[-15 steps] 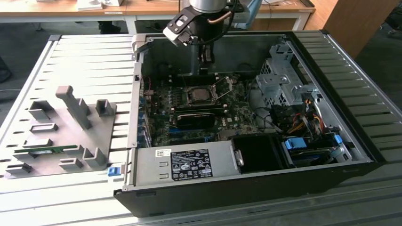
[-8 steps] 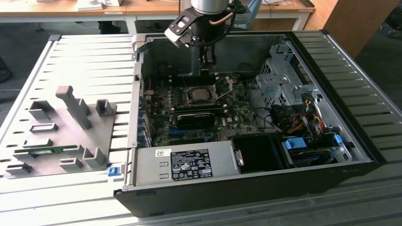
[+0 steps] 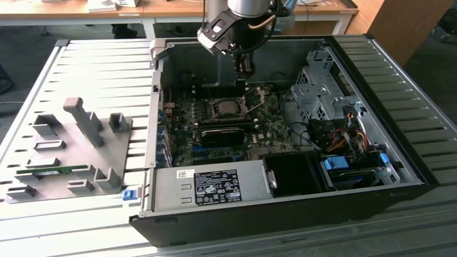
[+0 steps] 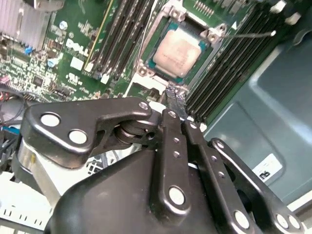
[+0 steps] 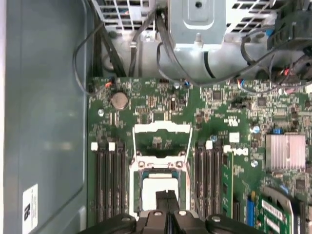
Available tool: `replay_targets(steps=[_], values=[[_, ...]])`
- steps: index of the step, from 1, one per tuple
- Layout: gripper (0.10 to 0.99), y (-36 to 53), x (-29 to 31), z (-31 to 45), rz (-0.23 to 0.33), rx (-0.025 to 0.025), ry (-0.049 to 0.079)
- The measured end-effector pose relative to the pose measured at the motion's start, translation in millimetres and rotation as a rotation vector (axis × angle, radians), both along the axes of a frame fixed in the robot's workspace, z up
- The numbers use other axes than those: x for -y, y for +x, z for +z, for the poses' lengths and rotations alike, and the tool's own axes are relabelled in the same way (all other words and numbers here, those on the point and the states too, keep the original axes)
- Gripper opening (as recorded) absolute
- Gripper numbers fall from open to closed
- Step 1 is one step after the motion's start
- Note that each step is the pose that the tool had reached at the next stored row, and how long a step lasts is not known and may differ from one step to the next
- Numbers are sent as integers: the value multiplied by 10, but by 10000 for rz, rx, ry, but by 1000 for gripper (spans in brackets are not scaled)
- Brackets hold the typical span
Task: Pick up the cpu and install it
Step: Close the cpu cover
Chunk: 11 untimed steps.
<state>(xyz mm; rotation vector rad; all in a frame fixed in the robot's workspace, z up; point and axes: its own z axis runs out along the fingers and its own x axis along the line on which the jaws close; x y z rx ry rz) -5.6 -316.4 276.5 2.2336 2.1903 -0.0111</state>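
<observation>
The cpu (image 3: 228, 108), a silvery-grey square chip, lies flat in the motherboard's socket inside the open computer case (image 3: 400, 155). The second wrist view shows the cpu (image 4: 178, 52) seated within the socket frame, and the first wrist view shows the cpu (image 5: 155, 181) beyond my fingertips. The socket's metal cover plate (image 5: 162, 141) stands flipped open. My gripper (image 3: 245, 72) hangs above the board beside the socket, with its dark fingers pressed together and nothing between them. The gripper (image 4: 176, 96) hovers well clear of the chip.
Memory slots (image 5: 108, 180) flank the socket on both sides. A drive cage (image 3: 318, 91), loose cables (image 3: 343, 134) and a power supply (image 3: 214, 187) fill the case. On the exterior view's left a grey fixture plate (image 3: 107, 152) carries plastic blocks and a green circuit strip (image 3: 53, 172).
</observation>
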Motion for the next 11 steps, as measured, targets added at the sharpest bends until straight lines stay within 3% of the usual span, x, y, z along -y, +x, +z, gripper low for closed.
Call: replay_targets(steps=[11], values=[[106, 208, -1, -64, 0, 0, 0]])
